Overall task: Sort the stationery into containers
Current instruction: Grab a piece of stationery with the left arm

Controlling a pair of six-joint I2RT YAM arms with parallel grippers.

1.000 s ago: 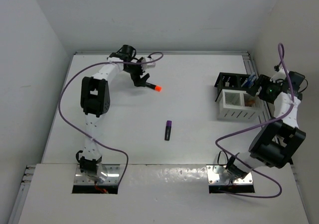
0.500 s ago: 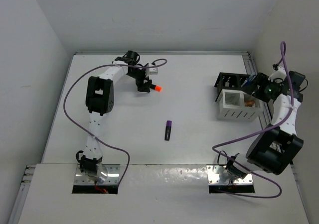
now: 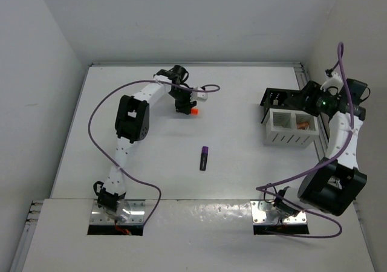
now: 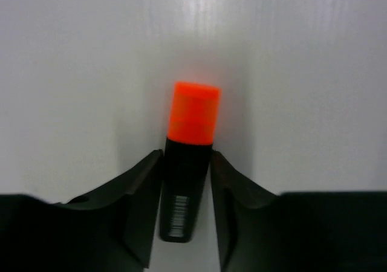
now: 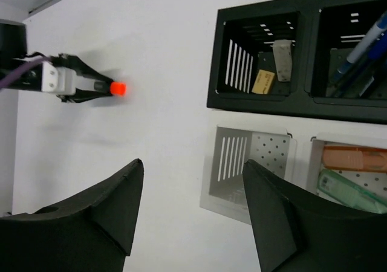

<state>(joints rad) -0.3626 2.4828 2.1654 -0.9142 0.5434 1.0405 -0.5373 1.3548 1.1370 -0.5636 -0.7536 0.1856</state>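
Purple-and-black stubby highlighter — found loose on the white table, nearest the arm bases. It is unmoved over the last second and is still to be sorted.

White slatted two-compartment box — the right compartment is occupied by an orange highlighter and a mint green highlighter. The left compartment is seen bare.

Orange-capped black highlighter — laid flat on the table, far centre-left. The left gripper has been brought across to it and drawn in from wide to narrow. Its fingers are now pressed to both sides of the black barrel. The grasp is judged made and the lift not yet begun; carriage to the white box is expected next.

Black divided organiser — beige erasers and blue pens are kept in separate cells.

Right gripper — held wide, with nothing carried, and shifted back over the organiser.
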